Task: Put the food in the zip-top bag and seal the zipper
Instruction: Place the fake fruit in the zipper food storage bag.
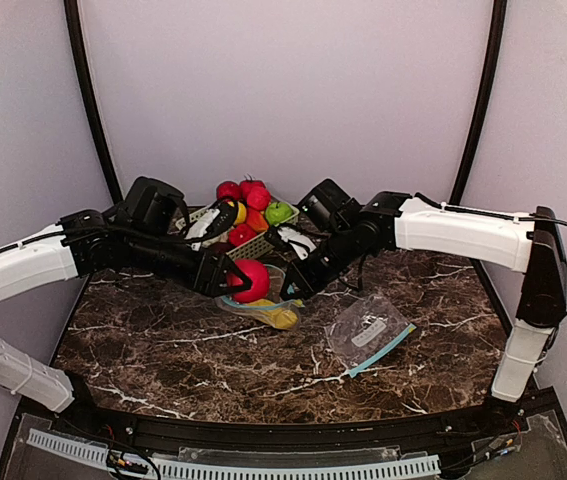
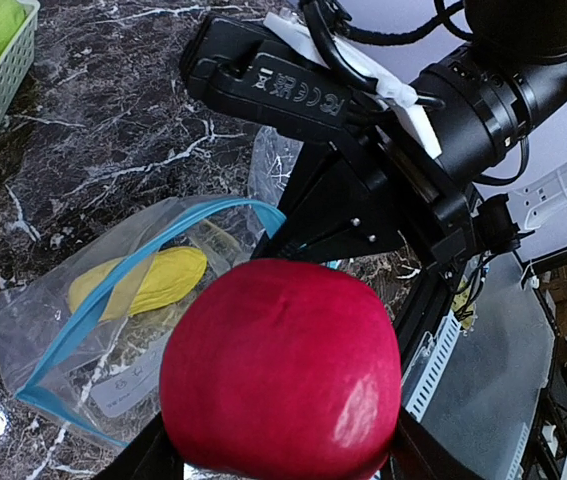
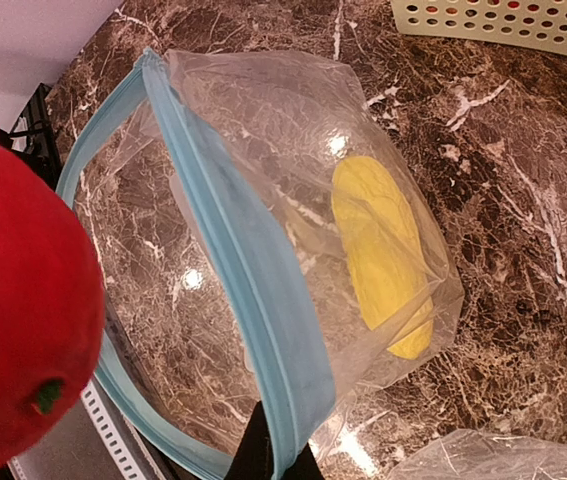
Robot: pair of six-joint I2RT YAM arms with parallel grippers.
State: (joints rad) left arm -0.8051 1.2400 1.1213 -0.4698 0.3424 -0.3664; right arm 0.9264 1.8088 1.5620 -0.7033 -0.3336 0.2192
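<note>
Left gripper (image 1: 235, 280) clamps a red fruit (image 1: 253, 281) between its fingers, the jaws spread about the fruit's width, and holds it off the table (image 1: 163, 350) just outside the mouth of the bag (image 3: 213, 330). Right gripper (image 1: 289, 291) is pressed together on the bag's blue zipper strip (image 3: 243, 270), pinching one lip and holding it raised, so the mouth stands wide open with the other blue lip curving away below, toward the red fruit. One yellow piece (image 3: 378, 250) lies inside the bag, against its far closed end. The bag rests on the table between the two grippers. Behind them at the back of the table stands the basket (image 1: 256, 245), with more food in it: several red pieces, a yellow one, an orange one and a green apple (image 1: 279, 212). A second bag (image 1: 368, 328) lies flat on the table to the right, near the first bag but apart from it
</note>
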